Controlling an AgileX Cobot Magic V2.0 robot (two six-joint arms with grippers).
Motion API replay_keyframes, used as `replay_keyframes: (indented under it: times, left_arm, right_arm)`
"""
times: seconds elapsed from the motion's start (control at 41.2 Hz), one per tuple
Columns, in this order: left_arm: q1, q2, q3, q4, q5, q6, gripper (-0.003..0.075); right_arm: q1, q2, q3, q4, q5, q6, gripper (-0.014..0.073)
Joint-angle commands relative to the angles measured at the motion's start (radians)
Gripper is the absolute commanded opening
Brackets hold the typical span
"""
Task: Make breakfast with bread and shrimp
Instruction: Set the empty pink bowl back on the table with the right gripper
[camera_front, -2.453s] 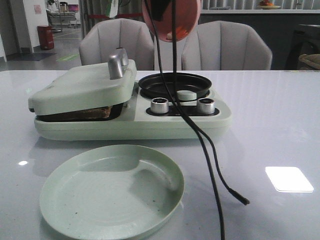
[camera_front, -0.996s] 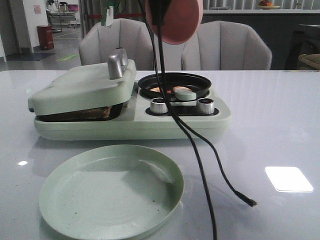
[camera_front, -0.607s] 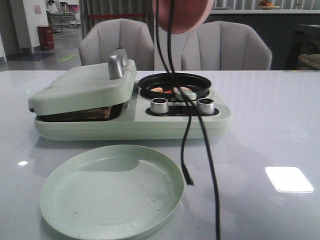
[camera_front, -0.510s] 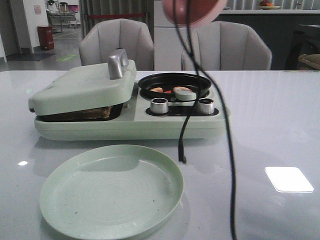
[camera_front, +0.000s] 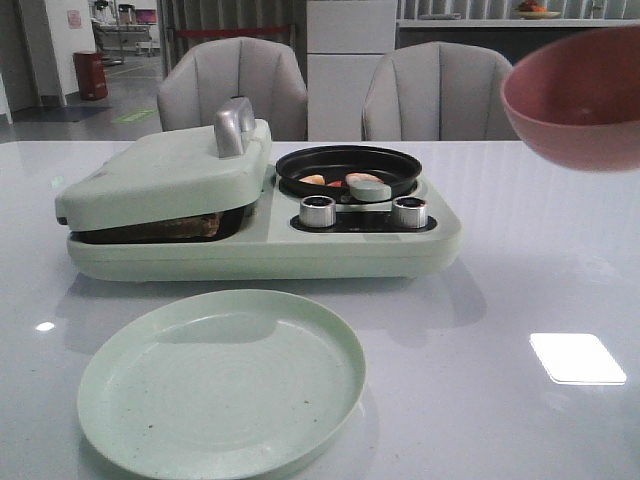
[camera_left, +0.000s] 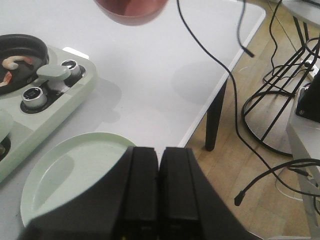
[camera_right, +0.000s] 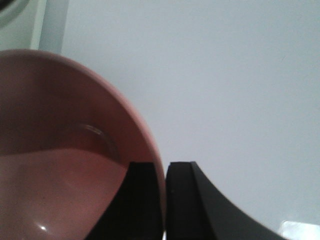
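With the shrimp (camera_front: 345, 181) in the black pan (camera_front: 348, 170) at frame center, our right end effector (camera_right: 164, 192) pinches the pink bowl's (camera_front: 580, 95) rim; we should lower it level onto bare bench (camera_front: 520, 270). The left end effector (camera_left: 158, 170) is closed, empty.

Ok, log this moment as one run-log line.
right claw: shut on pink bowl rim, bowl empty, held above table | left claw: shut, idle | shrimp: in black pan | green plate: empty

glossy white table (camera_front: 520, 270), matt green plate (camera_front: 220, 385)
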Motion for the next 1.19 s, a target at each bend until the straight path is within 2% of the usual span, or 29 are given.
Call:
replay_keyframes:
  times: [0.0,0.121,0.194,0.413,0.777,0.85,1.02,1.093,1.166]
  left_arm:
    - [-0.005,0.0,-0.028,-0.021,-0.064,0.001,0.0101]
    - [-0.005,0.0,-0.028,-0.023,-0.064,0.001,0.0101]
    - [-0.005,0.0,-0.028,-0.024,-0.064,0.001,0.0101]
    - [-0.005,0.0,-0.028,-0.024,-0.064,0.001,0.0101]
    - [-0.005,0.0,-0.028,-0.026,-0.064,0.001,0.0101]
    - [-0.005,0.0,-0.028,-0.026,-0.064,0.001,0.0101]
    - [-0.005,0.0,-0.028,-0.026,-0.064,0.001,0.0101]
    - [-0.005,0.0,-0.028,-0.026,-0.064,0.001,0.0101]
    - [-0.005,0.0,-0.028,-0.026,-0.064,0.001,0.0101]
  right_arm:
    - [-0.1,-0.089,0.098,0.198,-0.079,-0.14,0.0015]
    - [-0.21,-0.098,0.212,0.377,-0.131,-0.263,0.0015]
    - [-0.257,-0.097,0.268,0.413,-0.188,-0.281,0.0015]
    - [-0.342,-0.087,0.363,0.415,-0.337,-0.281,0.0015]
    - [-0.345,0.065,0.358,0.415,-0.415,-0.281,0.0024]
    - [-0.345,0.09,0.357,0.415,-0.419,-0.281,0.0066]
    - [-0.345,0.111,0.357,0.415,-0.431,-0.281,0.0298]
    - [-0.345,0.11,0.35,0.415,-0.43,-0.281,0.0371]
    - [-0.345,0.109,0.329,0.415,-0.408,-0.281,0.0402]
